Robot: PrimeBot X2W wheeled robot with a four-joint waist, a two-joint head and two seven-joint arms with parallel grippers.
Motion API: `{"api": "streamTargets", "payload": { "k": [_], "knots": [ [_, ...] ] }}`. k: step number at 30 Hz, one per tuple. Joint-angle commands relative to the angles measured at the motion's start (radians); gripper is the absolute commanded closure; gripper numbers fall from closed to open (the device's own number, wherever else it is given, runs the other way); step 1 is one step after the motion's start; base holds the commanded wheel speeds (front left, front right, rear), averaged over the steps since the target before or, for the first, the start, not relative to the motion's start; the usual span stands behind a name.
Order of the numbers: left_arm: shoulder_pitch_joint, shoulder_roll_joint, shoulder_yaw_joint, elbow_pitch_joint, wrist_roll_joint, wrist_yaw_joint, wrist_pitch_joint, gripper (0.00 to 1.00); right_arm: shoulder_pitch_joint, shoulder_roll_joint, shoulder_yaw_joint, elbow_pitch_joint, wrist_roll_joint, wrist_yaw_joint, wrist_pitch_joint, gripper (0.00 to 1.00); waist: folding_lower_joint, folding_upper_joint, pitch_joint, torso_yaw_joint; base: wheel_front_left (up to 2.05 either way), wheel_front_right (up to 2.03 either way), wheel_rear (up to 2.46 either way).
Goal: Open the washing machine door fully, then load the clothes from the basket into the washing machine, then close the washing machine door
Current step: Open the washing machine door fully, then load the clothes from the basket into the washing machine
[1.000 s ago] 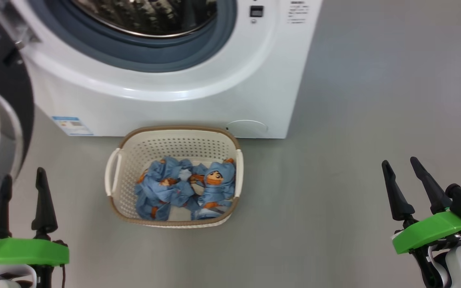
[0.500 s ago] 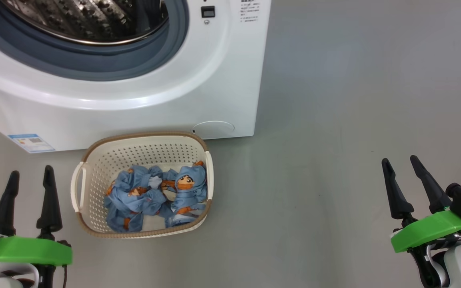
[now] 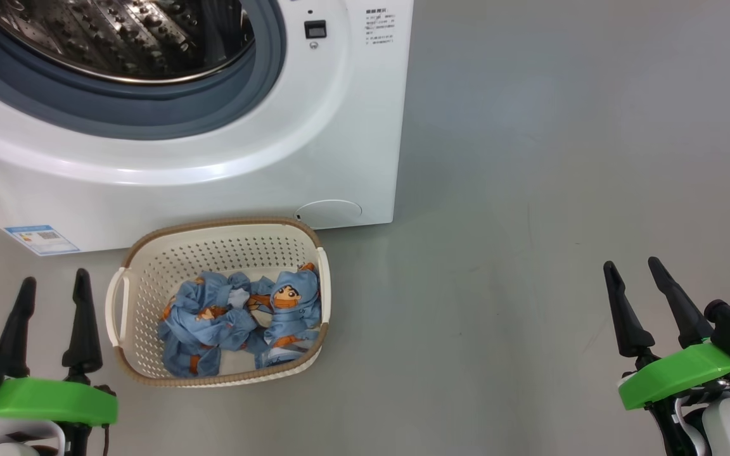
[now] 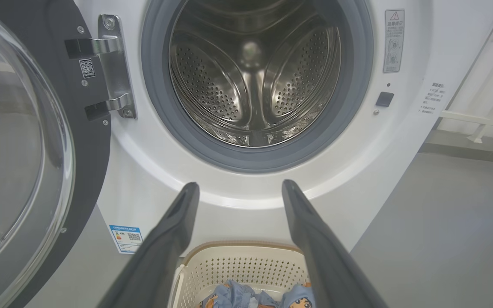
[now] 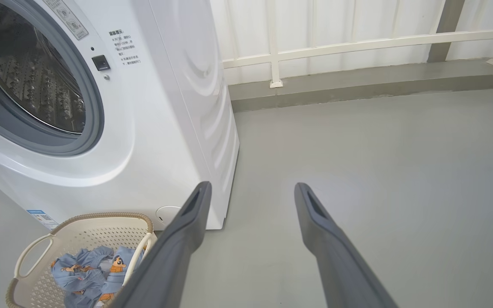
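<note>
Grey floor [image 3: 530, 253]; head camera panned right over the last second, both claws moving with it as the whole robot turned. Door [image 4: 15, 149] wide open at left, clothes [image 3: 213, 323] in basket [image 3: 225, 253] just near of washer [image 3: 352, 126]. Left claw [image 3: 54, 278] and right claw [image 3: 631, 265] apart, empty; loading looks next

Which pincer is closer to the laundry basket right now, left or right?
Left. The left pincer sits just beside the basket; the right pincer is far off on its other side, across the floor.
</note>
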Motion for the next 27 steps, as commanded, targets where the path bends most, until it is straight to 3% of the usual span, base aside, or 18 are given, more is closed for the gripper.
{"api": "streamTargets", "payload": {
  "k": [1, 16, 27],
  "knots": [
    [-0.001, 0.036, 0.034, -0.019, -0.007, -0.002, -0.006, 0.00, 0.012, -0.011, 0.016, -0.025, -0.009, 0.002, -0.012, 0.00, 0.0000, 0.0000, -0.001, 0.000, 0.00, 0.00, 0.00],
    [0.004, 0.042, 0.013, -0.029, -0.007, -0.002, -0.006, 0.00, 0.014, -0.013, 0.016, -0.028, -0.009, 0.002, -0.012, 0.00, 0.0000, 0.0000, 0.001, 0.007, 0.03, -0.03, 0.00],
    [-0.003, 0.044, 0.016, -0.028, -0.011, -0.002, -0.006, 0.00, 0.010, -0.009, 0.020, -0.028, -0.011, 0.002, -0.012, 0.00, 0.0000, 0.0000, 0.010, 0.015, 0.95, -0.95, 0.00]
  ]
}}
